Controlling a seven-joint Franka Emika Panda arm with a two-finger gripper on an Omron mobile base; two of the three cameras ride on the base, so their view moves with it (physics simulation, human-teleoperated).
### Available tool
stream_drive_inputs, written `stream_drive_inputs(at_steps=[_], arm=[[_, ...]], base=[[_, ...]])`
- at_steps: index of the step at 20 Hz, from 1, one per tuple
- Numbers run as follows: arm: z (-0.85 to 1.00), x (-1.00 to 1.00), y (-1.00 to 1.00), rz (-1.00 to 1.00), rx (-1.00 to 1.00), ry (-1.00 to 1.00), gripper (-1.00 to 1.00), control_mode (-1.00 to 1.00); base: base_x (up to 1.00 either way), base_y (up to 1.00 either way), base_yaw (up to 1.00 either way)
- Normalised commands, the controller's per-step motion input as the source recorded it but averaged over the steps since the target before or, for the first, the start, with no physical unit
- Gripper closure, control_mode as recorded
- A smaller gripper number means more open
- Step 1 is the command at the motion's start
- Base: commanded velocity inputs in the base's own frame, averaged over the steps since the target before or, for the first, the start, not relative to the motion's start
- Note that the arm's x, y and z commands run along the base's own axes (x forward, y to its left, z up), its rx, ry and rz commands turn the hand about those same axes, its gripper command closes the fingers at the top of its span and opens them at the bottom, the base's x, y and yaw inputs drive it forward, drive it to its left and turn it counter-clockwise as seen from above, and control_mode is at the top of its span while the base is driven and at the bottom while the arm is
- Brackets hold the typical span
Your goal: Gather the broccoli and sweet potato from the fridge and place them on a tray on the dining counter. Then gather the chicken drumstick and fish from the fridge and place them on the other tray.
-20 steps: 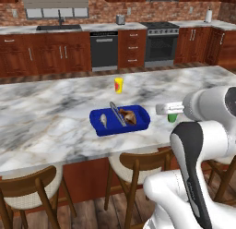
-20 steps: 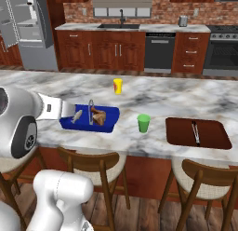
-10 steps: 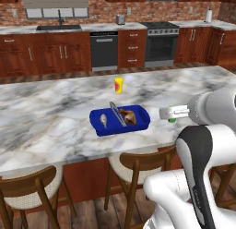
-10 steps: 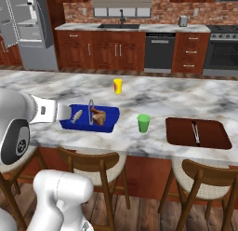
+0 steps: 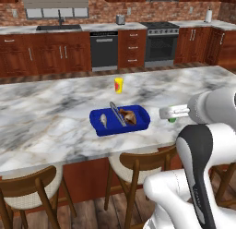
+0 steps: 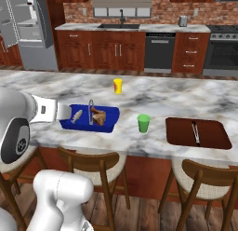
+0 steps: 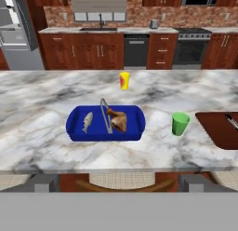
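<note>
Since my claw [image 7: 119, 181] hangs wide open and empty off the tabletop's [image 7: 42, 132] near edge, the blue tray [image 7: 74, 127] holding fish [image 7: 87, 122] and chicken drumstick [image 7: 117, 120] lies straight ahead, its long axis crosswise.

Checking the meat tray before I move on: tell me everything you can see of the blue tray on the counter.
The blue tray is a shallow, glossy rectangular dish with rounded corners, lying flat on the marble dining counter near its front edge. Inside lie a small grey fish at one end, a brown chicken drumstick at the other, and a thin metal utensil between them. Nothing else touches it.
</note>
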Motion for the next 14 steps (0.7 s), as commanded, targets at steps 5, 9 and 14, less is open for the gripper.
stream_drive_inputs(at_steps=[5, 9, 14], arm=[[-0.01, -0.17, 0.02, 0.0, 0.0, 0.0, -1.0, 1.0], [0.0, 0.0, 0.0, 0.0, 0.0, 0.0, -1.0, 1.0], [0.0, 0.0, 0.0, 0.0, 0.0, 0.0, -1.0, 1.0]], base=[[-0.33, 0.04, 0.0], [-1.0, 0.13, 0.0], [-1.0, 0.25, 0.0]])
